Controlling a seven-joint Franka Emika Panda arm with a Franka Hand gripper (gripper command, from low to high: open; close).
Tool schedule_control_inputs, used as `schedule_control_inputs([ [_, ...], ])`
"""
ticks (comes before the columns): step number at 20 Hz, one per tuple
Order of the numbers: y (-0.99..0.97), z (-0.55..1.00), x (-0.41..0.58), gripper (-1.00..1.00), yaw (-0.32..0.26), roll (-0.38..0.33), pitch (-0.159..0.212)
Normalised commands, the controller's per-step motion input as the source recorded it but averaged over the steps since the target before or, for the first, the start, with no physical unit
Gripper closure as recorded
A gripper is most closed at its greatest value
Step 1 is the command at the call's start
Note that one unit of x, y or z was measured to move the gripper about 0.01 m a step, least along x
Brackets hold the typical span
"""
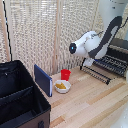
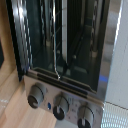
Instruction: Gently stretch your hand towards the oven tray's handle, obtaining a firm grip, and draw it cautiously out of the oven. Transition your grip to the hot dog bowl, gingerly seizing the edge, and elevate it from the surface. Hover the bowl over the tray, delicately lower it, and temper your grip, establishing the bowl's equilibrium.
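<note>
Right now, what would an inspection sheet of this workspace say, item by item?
Surface: pale wooden table.
Job's things: oven at the exterior view's right, with three knobs on its front; oven tray extends out from it, its handle leading; hot dog bowl stands on the table, apart from the tray.
Clutter: red cup behind the bowl; blue flat panel upright beside it; black fabric case at the exterior view's left.
Gripper: fingers open; arm hangs above the tray.
Cables: a black one down the woven screen's left side.
Surroundings: woven screen behind.
</note>
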Motion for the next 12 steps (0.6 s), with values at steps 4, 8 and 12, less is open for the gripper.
schedule_control_inputs([
  [4,-0.60,-0.04,0.154,-1.00,-0.071,0.059,-0.043],
  [8,-0.63,-0.11,0.010,-1.00,-0.076,0.055,-0.070],
  [12,-0.62,0.00,0.000,-1.00,-0.012,0.056,-0.057],
])
